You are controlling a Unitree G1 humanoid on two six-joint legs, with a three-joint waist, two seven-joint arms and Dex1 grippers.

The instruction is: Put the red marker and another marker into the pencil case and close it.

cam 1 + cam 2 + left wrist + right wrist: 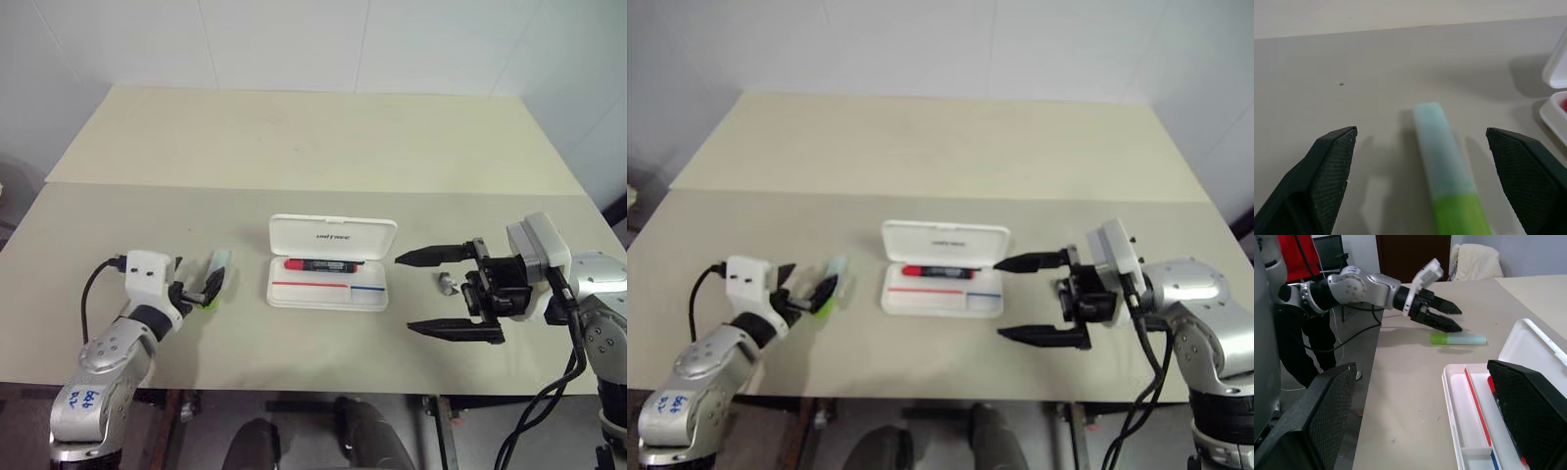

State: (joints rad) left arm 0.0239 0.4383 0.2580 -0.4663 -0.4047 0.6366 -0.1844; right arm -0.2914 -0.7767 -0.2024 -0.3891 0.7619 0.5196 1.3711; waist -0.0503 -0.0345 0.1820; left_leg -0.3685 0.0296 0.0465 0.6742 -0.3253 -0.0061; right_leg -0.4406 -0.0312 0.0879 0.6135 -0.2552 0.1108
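The green highlighter (217,277) lies flat on the table (294,147), well to the left of the pencil case (331,264), its pale mint cap pointing away from the robot. It is framed by the left gripper (204,291), whose two black fingers (1327,181) are spread wide on either side of the barrel without touching it, as the left wrist view shows. The step in hand is judged to be the pick of this second marker.

For a sound grasp, the fingers should be lowered until the barrel sits level between the pads, and closed across the green body rather than the smooth cap, so that the cap is not pulled off or the pen squirted out. The barrel is seen slightly off-centre, so a small sideways correction is advised before closing.

The case stands open, lid raised at the back, and the red marker (321,264) is already laid inside, along the tray's rear edge. Room for the highlighter is left in front of it.

The right gripper (451,294) hovers just right of the case, its fingers also spread and empty. A small grey stub (447,285) lies beneath it and should be left alone.
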